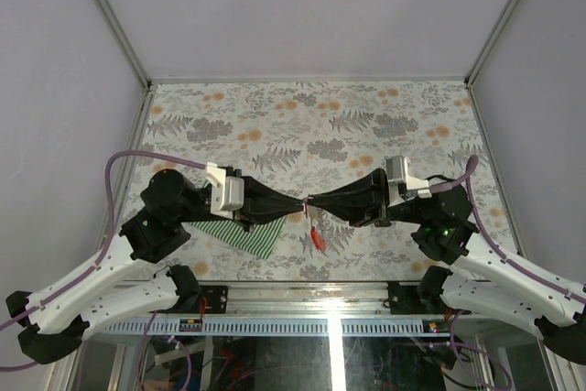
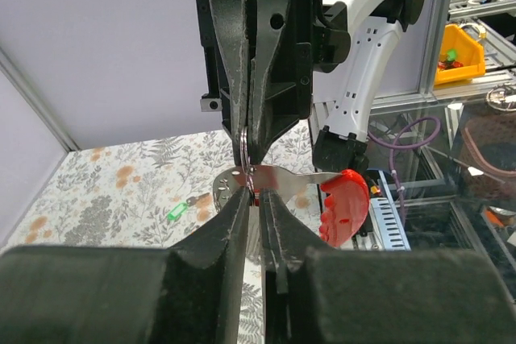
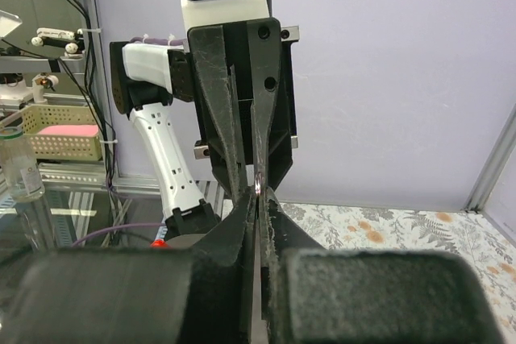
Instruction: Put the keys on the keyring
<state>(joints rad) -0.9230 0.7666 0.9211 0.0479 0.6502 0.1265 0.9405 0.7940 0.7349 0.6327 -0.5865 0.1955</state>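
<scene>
My two grippers meet tip to tip above the middle of the table. The keyring is a thin grey loop [image 2: 245, 147] with a silver plate and a red curved tag [image 2: 345, 207]; the tag hangs below the tips in the top view [image 1: 317, 238]. My left gripper [image 2: 256, 192] [image 1: 298, 207] is just opening around the keyring at the plate. My right gripper [image 3: 257, 192] [image 1: 317, 200] is shut on the loop [image 3: 257, 184] from the opposite side. One small key with a green head [image 2: 176, 213] lies on the table beyond. No other keys show.
A green-and-white striped cloth [image 1: 244, 233] lies under the left arm near the table's front edge. The floral table cover [image 1: 311, 116] stretches to the back wall. A yellow bin [image 2: 459, 50] stands off the table behind the right arm.
</scene>
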